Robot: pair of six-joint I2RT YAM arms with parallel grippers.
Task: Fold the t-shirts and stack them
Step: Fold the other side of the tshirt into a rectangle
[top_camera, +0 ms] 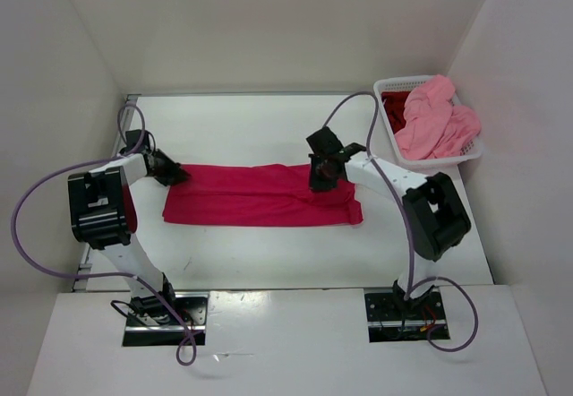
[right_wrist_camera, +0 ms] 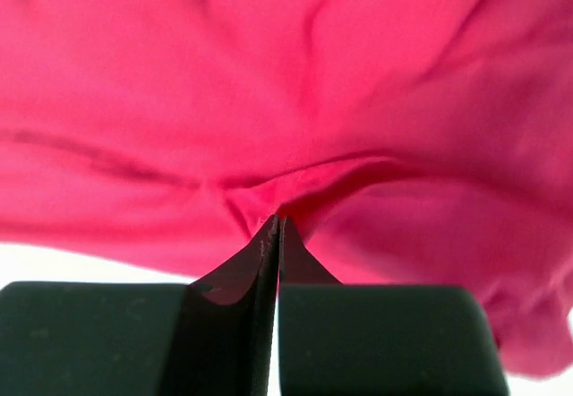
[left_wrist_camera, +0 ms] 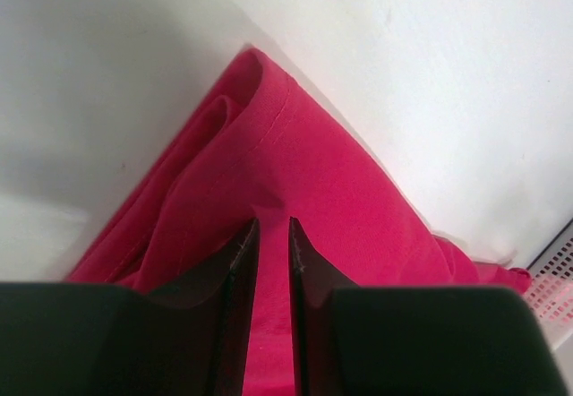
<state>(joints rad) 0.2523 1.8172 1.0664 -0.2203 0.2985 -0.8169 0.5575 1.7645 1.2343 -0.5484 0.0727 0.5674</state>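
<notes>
While the crimson-pink shirt (top_camera: 260,196) lies folded into a long flat band across the middle of the table (top_camera: 269,127), both arms are on it. Left gripper (left_wrist_camera: 271,221) at the band's left end: jaws nearly together, narrow slit between, cloth puckered at the tips, nipping the fabric. Right gripper (right_wrist_camera: 276,221) midway across the band's width, near its right end: jaws pressed tight, a ridge of cloth pinched between them. White basket (top_camera: 394,84) sits in the far-right corner, with the salmon pink shirt (top_camera: 434,118) heaped in it, spilling over the rim. Dark red cloth (top_camera: 392,109) beneath it, probably the third shirt, mostly hidden.
</notes>
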